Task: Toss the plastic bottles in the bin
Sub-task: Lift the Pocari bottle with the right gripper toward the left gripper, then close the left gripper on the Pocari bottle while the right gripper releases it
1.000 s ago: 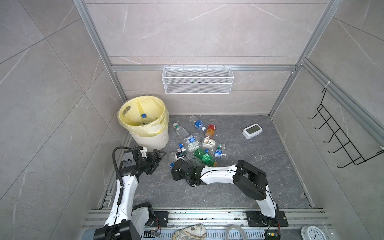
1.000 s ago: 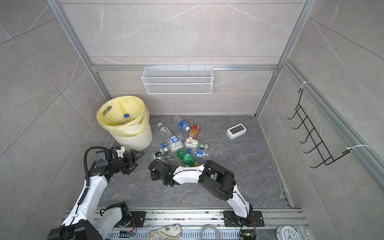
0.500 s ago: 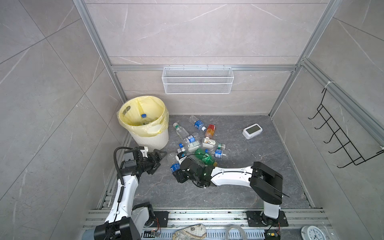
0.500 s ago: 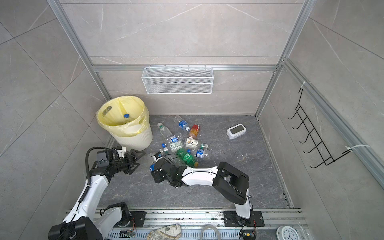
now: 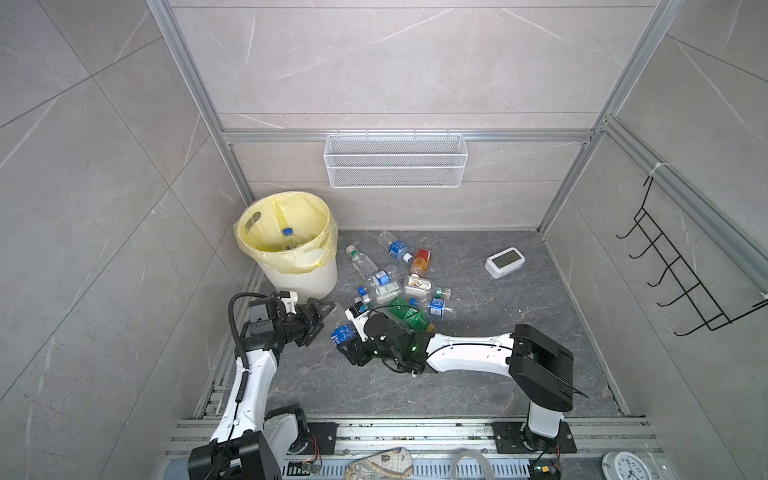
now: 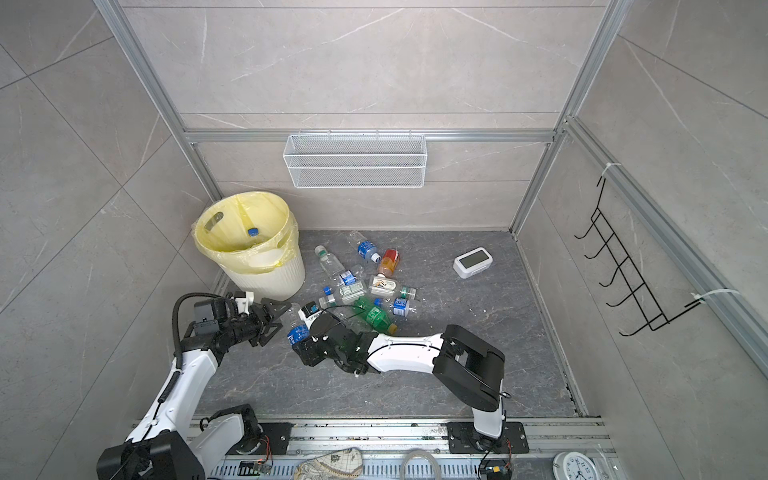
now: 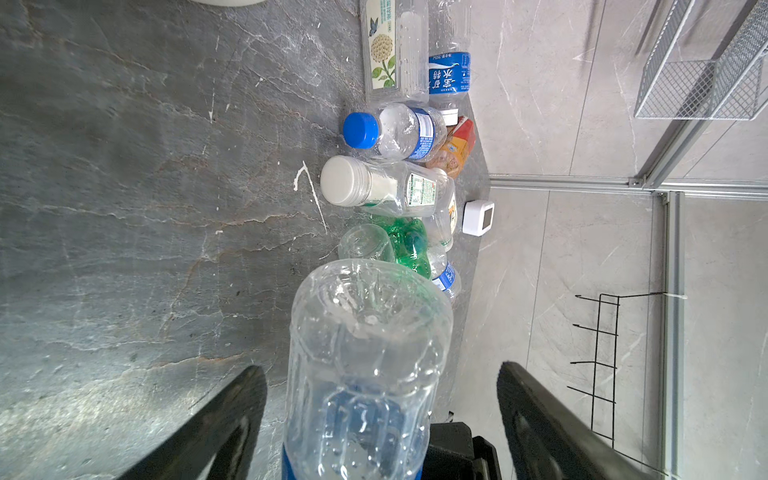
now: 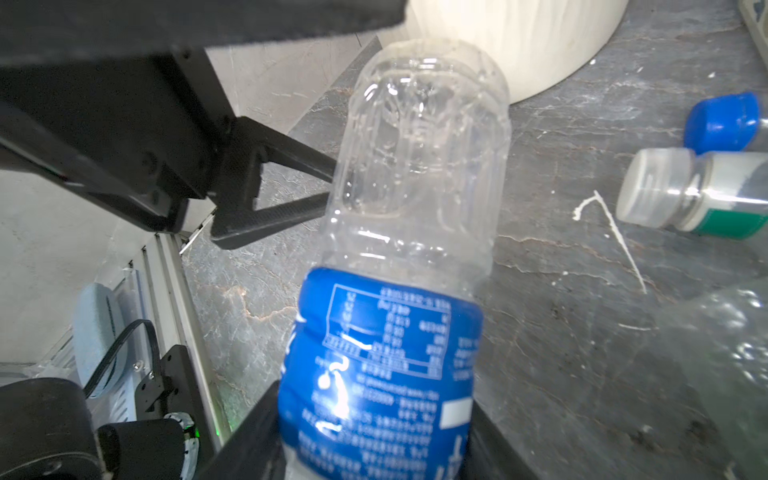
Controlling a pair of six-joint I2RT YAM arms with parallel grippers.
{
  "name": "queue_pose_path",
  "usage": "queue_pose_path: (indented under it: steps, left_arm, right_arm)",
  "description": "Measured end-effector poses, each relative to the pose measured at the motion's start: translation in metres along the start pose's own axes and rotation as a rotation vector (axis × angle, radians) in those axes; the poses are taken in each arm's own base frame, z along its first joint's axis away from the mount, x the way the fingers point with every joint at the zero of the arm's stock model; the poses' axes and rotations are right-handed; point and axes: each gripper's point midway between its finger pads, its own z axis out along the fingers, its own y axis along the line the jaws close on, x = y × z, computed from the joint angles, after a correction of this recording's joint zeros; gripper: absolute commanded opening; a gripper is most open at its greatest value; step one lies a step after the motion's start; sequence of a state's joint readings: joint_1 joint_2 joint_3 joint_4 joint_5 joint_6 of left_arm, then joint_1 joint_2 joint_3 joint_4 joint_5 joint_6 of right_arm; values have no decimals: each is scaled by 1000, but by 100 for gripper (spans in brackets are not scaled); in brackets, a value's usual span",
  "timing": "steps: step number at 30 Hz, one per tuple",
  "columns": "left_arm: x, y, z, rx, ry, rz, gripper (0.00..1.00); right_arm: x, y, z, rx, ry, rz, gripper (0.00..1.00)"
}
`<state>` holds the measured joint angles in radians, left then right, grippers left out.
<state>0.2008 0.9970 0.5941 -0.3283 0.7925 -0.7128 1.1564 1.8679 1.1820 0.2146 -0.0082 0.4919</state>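
Bottle (image 5: 341, 333) carried leftward, inside left gripper (image 5: 326, 318)

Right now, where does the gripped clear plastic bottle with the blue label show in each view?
Both top views: bottle low, left of centre.
Left wrist: bottle bottom centre, between open jaws.
Right wrist: bottle centre.
Shared landmark: round cream ribbed bin, sliver in left wrist.
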Motion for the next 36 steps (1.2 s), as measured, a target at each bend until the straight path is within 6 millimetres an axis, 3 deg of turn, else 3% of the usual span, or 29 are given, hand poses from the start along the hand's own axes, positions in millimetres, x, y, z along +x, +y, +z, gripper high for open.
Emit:
queue_pose_path:
  steps: [9,17,20,28,32,36]
  left_arm:
    - [1,0,1,0,6,-9,81]
    - [0,-2,1,8,1,-2,69]
    - [-2,-2,1,9,-5,5,58]
    - [-4,-2,1,9,-16,19,42]
    - [-5,-1,1,0,-23,17,42]
    - [-2,3,0,-16,-19,4,41]
  right_arm:
    - [-5,11,0,-55,-9,-8,46]
    - [-16,21,-2,-89,-29,-9,46]
    - [-19,21,-2,-91,-33,-8,48]
    - [-21,21,-2,-88,-33,-7,64]
    - [-21,21,-4,-86,-30,-21,79]
    - [-29,24,-16,-93,-56,-33,87]
